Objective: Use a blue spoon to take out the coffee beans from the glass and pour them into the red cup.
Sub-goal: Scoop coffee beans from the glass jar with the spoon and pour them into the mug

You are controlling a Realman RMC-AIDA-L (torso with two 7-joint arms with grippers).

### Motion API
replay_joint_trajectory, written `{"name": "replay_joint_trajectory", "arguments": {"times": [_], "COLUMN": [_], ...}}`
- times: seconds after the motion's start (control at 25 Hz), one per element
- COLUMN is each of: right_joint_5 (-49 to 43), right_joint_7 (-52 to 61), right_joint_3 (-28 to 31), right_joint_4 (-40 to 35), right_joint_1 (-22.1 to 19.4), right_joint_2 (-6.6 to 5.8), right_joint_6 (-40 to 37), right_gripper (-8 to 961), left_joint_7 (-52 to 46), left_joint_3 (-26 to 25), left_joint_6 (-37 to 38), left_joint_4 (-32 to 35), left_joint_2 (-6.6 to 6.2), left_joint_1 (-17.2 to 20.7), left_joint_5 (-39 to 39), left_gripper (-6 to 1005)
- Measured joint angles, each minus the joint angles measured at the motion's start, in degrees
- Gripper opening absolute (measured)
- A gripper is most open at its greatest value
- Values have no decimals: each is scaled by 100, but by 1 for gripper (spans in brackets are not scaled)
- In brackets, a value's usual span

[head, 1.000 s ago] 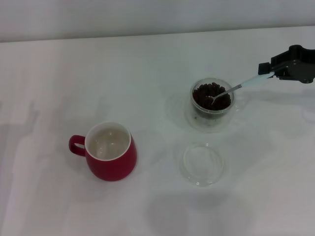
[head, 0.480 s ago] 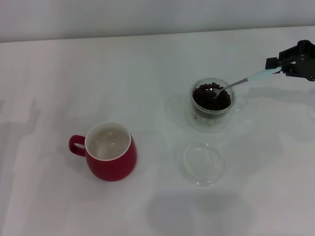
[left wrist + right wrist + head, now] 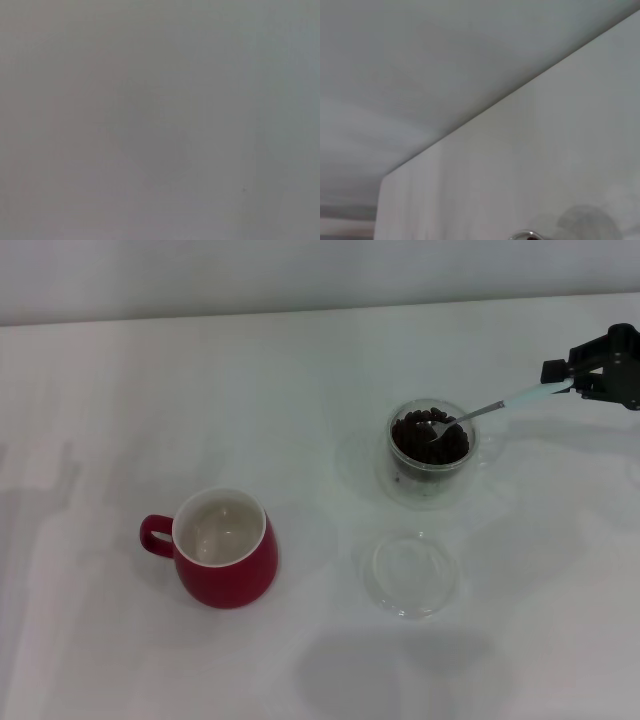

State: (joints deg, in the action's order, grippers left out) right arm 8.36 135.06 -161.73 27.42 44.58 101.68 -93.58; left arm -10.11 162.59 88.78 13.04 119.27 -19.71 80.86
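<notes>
The glass [image 3: 432, 447] stands right of the table's middle, filled with dark coffee beans [image 3: 430, 437]. My right gripper [image 3: 570, 378] at the far right is shut on the pale blue handle of the blue spoon [image 3: 490, 407]. The spoon slopes down to the left, its silver bowl just over the beans at the glass's rim, with a few beans on it. The red cup [image 3: 226, 548] with a white, empty inside stands at the front left, handle to the left. A sliver of the glass's rim [image 3: 524, 235] shows in the right wrist view. My left gripper is out of view.
A flat clear glass dish [image 3: 412, 573] lies on the white table in front of the glass. The left wrist view shows only a plain grey surface. The table's far edge meets a pale wall.
My right gripper has drawn back to the right. The spoon's bowl has shifted a little at the top of the heap.
</notes>
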Motion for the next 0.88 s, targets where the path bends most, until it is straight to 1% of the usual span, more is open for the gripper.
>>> {"name": "replay_joint_trajectory", "arguments": {"times": [0.16, 0.76, 0.88], "right_joint_5": [101, 399, 494], "right_joint_7": [96, 252, 231], "right_joint_3": [2, 13, 12], "right_joint_4": [-133, -236, -292], "right_joint_1": [-87, -334, -393], "right_joint_2": [-52, -71, -93], "right_joint_6": [20, 20, -20], "right_gripper": [145, 145, 145], "left_joint_7": [0, 0, 0], "left_joint_3": [4, 28, 27], "left_joint_6": [-1, -1, -1], "left_joint_4": [-3, -3, -3], "left_joint_2": [0, 0, 0], "left_joint_1": [2, 2, 3], "left_joint_5": [0, 0, -1], "left_gripper": [829, 830, 830]}}
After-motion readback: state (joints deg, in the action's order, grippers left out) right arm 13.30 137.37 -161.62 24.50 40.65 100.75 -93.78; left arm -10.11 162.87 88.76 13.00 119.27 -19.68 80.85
